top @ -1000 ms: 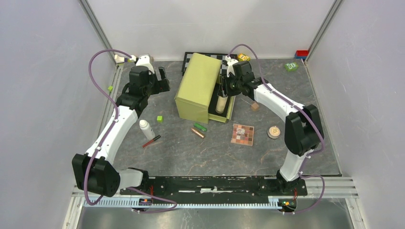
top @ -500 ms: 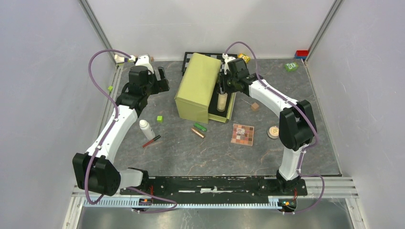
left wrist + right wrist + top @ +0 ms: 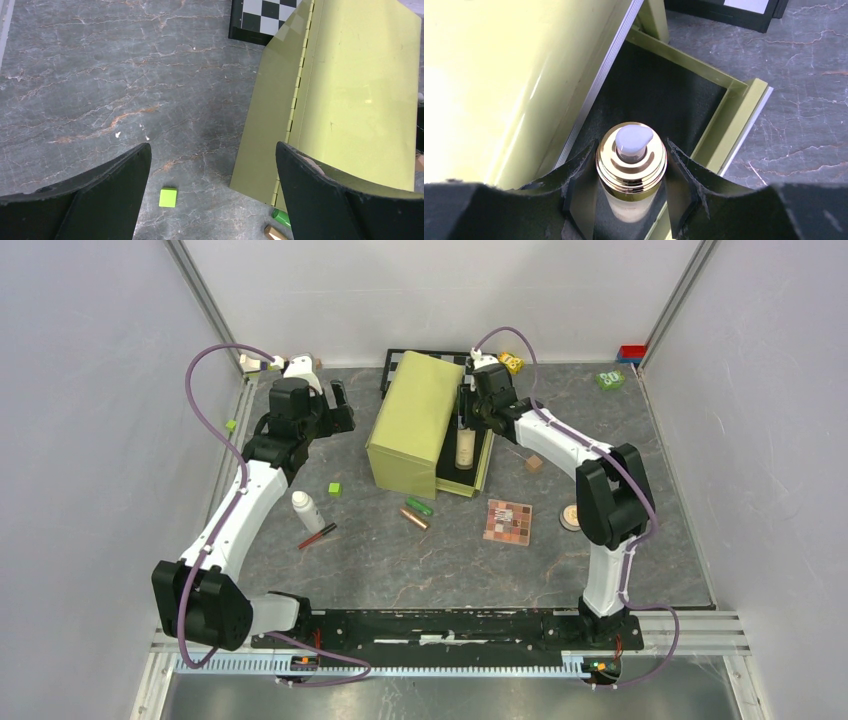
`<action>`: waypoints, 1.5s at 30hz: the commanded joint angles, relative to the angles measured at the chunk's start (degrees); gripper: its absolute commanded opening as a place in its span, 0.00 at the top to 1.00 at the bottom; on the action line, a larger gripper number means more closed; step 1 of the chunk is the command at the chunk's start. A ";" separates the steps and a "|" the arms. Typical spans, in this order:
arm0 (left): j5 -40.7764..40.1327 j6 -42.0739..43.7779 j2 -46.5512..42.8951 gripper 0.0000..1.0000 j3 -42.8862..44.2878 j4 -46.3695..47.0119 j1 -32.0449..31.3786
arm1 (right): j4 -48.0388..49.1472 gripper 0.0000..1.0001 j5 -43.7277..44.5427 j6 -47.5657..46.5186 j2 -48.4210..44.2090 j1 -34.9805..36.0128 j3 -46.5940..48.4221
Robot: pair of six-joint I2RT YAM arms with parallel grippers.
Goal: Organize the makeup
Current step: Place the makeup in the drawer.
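Bottle [image 3: 631, 142] clamped by its gold cap in right gripper [image 3: 631, 165], base pointing into box [image 3: 696, 65]; left gripper [image 3: 212, 147] wide, well apart.

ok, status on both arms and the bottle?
Left gripper open, hovering beside green box. Right gripper shut on beige gold-capped bottle, over the box's black lining; touchdown unclear. Open lid tight alongside.

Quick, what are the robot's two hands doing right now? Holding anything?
Left gripper: open, holding nothing.
Right gripper: closed on the beige gold-capped bottle.
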 commanded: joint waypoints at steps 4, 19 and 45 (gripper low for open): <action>1.38 -2.44 0.55 0.00 1.65 0.34 0.50 | -4.92 0.82 8.59 -1.64 5.38 -0.64 3.23; 1.63 -2.53 0.50 0.00 1.74 0.16 0.66 | -11.23 0.82 11.84 2.16 6.42 -0.73 2.35; 3.00 -2.62 0.63 0.00 1.83 -0.07 0.68 | -0.86 1.00 0.93 6.10 -4.53 0.19 -14.91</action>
